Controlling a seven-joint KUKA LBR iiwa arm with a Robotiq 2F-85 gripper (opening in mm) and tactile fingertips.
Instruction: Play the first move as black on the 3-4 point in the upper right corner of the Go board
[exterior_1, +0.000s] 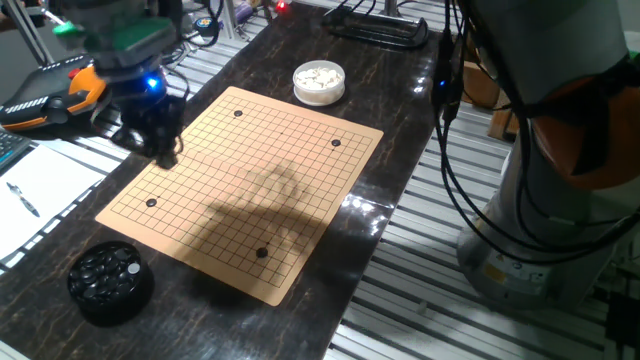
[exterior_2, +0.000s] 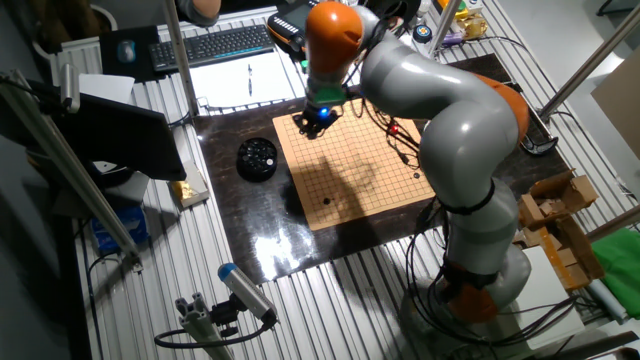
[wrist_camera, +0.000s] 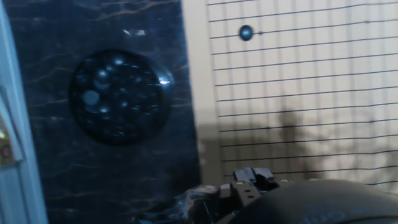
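- Hand view: black stone (wrist_camera: 246, 32) lies on the Go board (wrist_camera: 311, 93), near its edge.
- Bowl of black stones (wrist_camera: 118, 96): beside board, likely supply.
- Gripper (exterior_1: 163, 152): above board's edge; jaw state untellable.

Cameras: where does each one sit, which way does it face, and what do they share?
One fixed view: above the table's edge, facing the square wooden Go board; pincer and arm base show.
Other fixed view: high, looking down on the table; the whole arm shows.
Hand view: on the hand, looking down at the round black bowl of black stones; pincer tips unclear.
Shared: board and black bowl.
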